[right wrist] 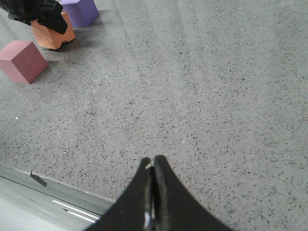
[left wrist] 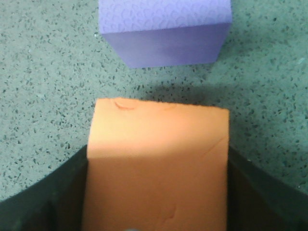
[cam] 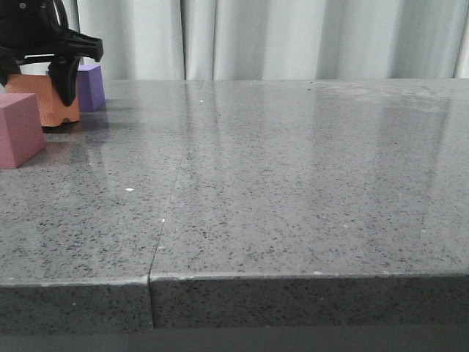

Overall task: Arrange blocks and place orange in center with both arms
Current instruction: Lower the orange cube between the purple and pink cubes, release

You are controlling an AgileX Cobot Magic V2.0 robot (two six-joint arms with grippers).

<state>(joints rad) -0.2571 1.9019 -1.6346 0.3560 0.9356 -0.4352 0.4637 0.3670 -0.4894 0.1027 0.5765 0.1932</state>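
Observation:
My left gripper (cam: 38, 79) is shut on the orange block (cam: 35, 103) at the table's far left, and its black fingers (left wrist: 45, 199) press both sides of the orange block (left wrist: 156, 139). The block's base is slightly above the table with its arched notch facing down. The purple block (cam: 91, 86) stands just behind it, a short gap apart, seen as the purple block (left wrist: 166, 33) in the left wrist view. The pink block (cam: 17, 129) sits in front, nearer me. My right gripper (right wrist: 153, 166) is shut and empty, over bare table near the front edge. From there I see the pink block (right wrist: 21, 61), orange block (right wrist: 54, 34) and purple block (right wrist: 81, 10).
The grey speckled table (cam: 293, 191) has a seam (cam: 167, 213) running from front to back left of the middle. Its front edge (cam: 293, 277) is close to the camera. A pale curtain (cam: 293, 37) hangs behind the table.

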